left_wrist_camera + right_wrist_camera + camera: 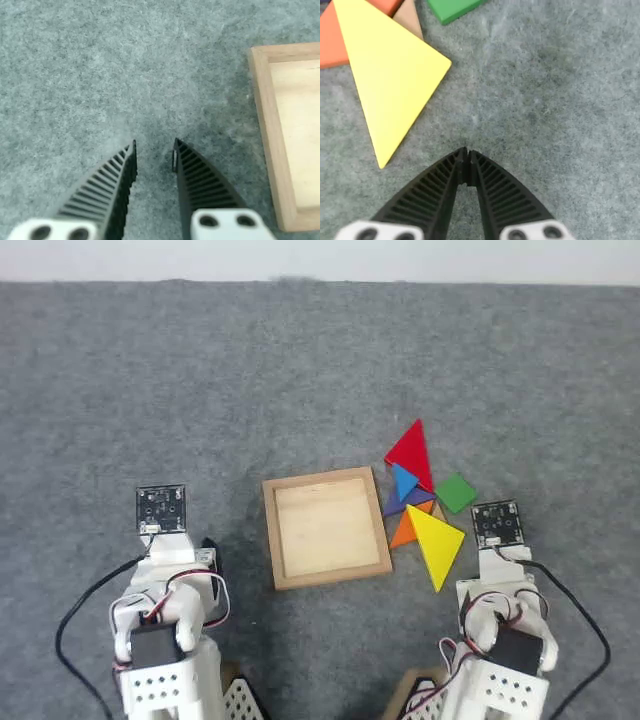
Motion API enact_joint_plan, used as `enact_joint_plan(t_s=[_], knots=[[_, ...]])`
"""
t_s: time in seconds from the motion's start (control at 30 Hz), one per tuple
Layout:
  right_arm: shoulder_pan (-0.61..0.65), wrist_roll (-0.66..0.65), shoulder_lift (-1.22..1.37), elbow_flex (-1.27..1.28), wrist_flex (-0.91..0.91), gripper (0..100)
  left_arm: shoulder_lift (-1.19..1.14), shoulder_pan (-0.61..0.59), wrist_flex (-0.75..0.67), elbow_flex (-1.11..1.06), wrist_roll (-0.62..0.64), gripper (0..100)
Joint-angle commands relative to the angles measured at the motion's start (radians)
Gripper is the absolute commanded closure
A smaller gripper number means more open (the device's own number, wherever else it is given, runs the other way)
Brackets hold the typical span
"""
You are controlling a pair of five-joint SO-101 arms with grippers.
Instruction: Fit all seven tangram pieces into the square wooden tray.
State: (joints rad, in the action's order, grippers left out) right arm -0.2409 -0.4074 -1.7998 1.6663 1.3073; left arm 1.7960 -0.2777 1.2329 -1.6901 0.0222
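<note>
The square wooden tray lies in the middle of the grey carpet with nothing inside; its rim lies well to the right of my left arm. Right of it the tangram pieces cluster: a red triangle, a blue piece, a purple piece, an orange triangle, a green square and a large yellow triangle. My left gripper hovers open over bare carpet left of the tray. My right gripper is shut, empty, just beside the yellow triangle.
Both arm bases stand at the near edge of the carpet, left and right. A tan piece and the green square lie beyond the yellow triangle. Open carpet stretches behind the tray.
</note>
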Motion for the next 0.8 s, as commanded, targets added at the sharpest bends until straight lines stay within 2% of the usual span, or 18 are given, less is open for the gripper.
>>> enact_joint_plan(t_s=[0.0, 0.2, 0.5, 0.63, 0.77], knots=[[0.297, -0.011, -0.015, 0.017, 0.007, 99.1, 0.009, -0.006, 0.003, 0.005, -0.005, 89], [0.394, -0.012, -0.015, 0.017, 0.007, 99.1, 0.009, -0.006, 0.003, 0.005, -0.005, 89], [0.404, -0.017, -0.015, 0.015, -0.001, 99.0, 0.009, -0.006, 0.003, 0.005, -0.005, 89], [0.332, -0.018, -0.015, 0.015, -0.004, 99.0, 0.009, -0.006, 0.003, 0.005, -0.005, 89], [0.189, -0.018, -0.016, 0.006, -0.124, 99.1, 0.009, -0.006, 0.003, 0.005, -0.005, 89]])
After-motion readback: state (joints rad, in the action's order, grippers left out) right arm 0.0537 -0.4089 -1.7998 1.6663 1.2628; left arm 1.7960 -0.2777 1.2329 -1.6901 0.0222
